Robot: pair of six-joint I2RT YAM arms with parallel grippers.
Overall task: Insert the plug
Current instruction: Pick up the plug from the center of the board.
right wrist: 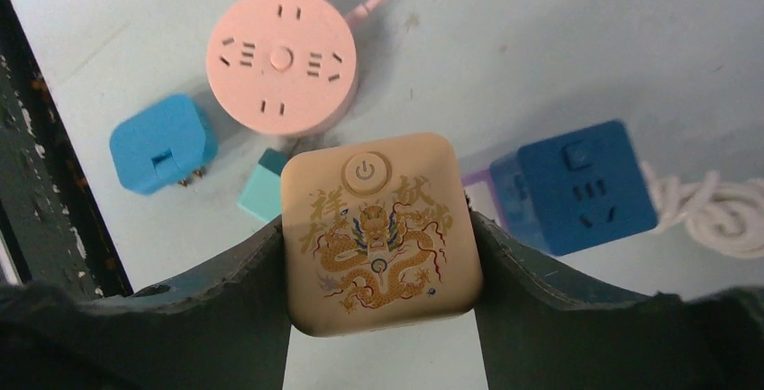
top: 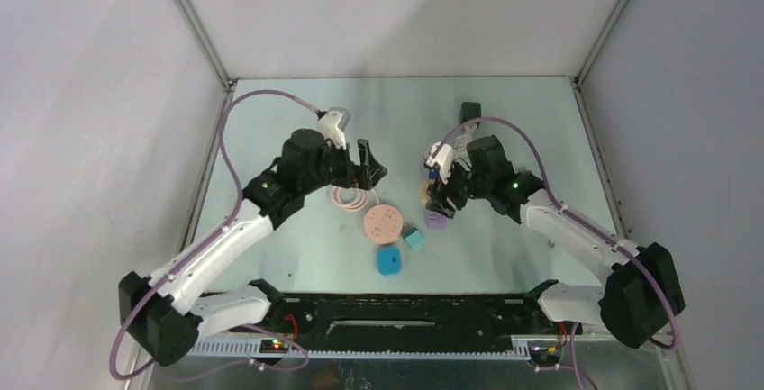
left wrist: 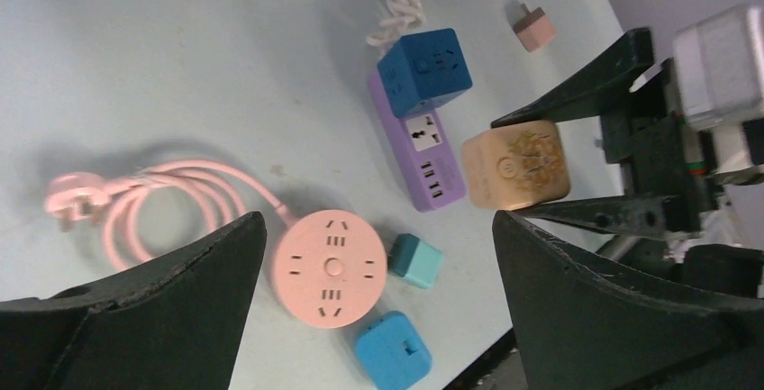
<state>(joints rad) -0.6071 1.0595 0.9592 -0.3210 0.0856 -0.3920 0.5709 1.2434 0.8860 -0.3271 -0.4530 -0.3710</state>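
1. My right gripper [right wrist: 380, 237] pinches the beige cube plug [right wrist: 378, 201] by two opposite sides, its dragon face towards my wrist camera. I hold it off the table, over the purple power strip [left wrist: 423, 160].
2. My left gripper [top: 368, 163] is spread wide and holds nothing. It hovers above the pink cord [left wrist: 171, 196] and the round pink socket [left wrist: 329, 268].
3. Risk: the plug's prongs are hidden under the cube, so I cannot tell how they line up with the strip's holes. If I go down askew, they will likely strike the face instead.
4. Risk: nothing pins the strip. A downward push may slide it, and my left gripper is well apart from it.
5. Risk: my fingers grip flat, smooth-looking sides, so the cube may twist between them under load.
6. Risk: the blue cube socket [left wrist: 425, 70] sits on one end of the strip. The teal block [left wrist: 414, 259] and blue adapter [left wrist: 392, 363] lie near the other end. A wide approach could knock them.
7. Surface: the pale blue-green table [top: 297, 120] is smudged in places.
8. Room: plain white walls on three sides, with metal posts at the back corners.
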